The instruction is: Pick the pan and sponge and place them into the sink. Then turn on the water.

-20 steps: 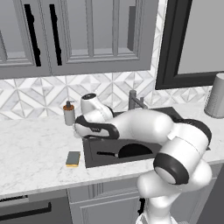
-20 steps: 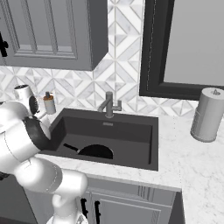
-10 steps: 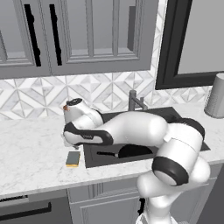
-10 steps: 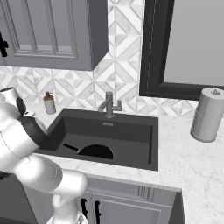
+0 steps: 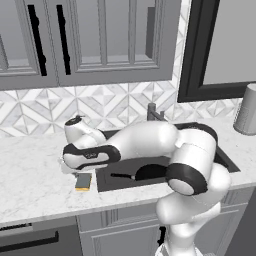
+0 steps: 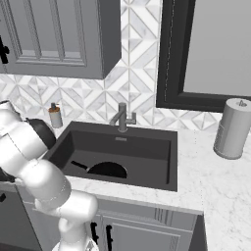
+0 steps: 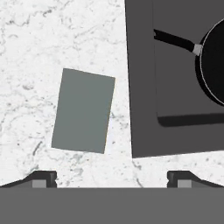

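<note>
The sponge [image 5: 83, 181] lies flat on the marble counter just left of the sink [image 5: 227, 161], scrub side up. In the hand view the sponge [image 7: 83, 110] appears as a grey-green rectangle, left of centre. My gripper [image 7: 112, 179] hovers above it, open, with nothing between its fingertips [image 7: 43, 178]. The black pan [image 5: 151, 172] rests inside the sink, its thin handle pointing left; it is also in the right base view as the pan [image 6: 108, 170] on the floor of the sink [image 6: 162, 147]. The faucet [image 6: 122, 117] runs no water.
A soap dispenser [image 6: 55, 115] stands at the back left of the basin. A paper towel roll [image 6: 233, 128] stands on the counter to the right. The sink's left rim [image 7: 131, 87] lies close beside the sponge. Wall cabinets hang above.
My hand has swung left from over the sink's left edge and come down over the counter above the sponge. The jaws stayed open; the pan and sponge have not moved.
</note>
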{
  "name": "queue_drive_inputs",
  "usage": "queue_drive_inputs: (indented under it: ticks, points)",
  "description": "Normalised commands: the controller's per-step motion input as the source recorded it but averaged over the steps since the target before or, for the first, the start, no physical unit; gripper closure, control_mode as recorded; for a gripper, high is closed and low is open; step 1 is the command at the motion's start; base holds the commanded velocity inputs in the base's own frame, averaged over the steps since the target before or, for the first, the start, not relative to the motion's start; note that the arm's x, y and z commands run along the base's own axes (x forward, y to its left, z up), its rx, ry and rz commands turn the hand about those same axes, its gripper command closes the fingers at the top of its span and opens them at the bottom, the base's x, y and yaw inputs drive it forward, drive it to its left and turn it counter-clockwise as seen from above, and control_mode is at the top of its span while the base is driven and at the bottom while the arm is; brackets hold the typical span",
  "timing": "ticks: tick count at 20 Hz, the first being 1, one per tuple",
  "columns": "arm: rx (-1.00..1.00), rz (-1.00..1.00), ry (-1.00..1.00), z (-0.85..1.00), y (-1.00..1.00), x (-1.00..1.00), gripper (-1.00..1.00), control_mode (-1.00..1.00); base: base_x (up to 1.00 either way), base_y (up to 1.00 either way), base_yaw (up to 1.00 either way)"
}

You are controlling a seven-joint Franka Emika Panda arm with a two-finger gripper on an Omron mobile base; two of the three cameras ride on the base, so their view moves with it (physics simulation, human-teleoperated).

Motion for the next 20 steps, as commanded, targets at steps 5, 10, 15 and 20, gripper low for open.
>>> queue_drive_inputs:
  ticks: [5, 10, 15, 20]
  points:
    - [0.00, 0.00, 0.00, -0.27, 0.17, 0.03, -1.00, -1.00, 0.00, 0.00, 0.00]
    - [0.03, 0.00, 0.00, -0.18, 0.00, 0.11, -1.00, -1.00, 0.00, 0.00, 0.00]
    - [0.04, 0.00, 0.00, -0.15, 0.01, 0.08, -1.00, -1.00, 0.00, 0.00, 0.00]
    - [0.02, 0.00, 0.00, -0.16, 0.00, 0.01, -1.00, -1.00, 0.00, 0.00, 0.00]
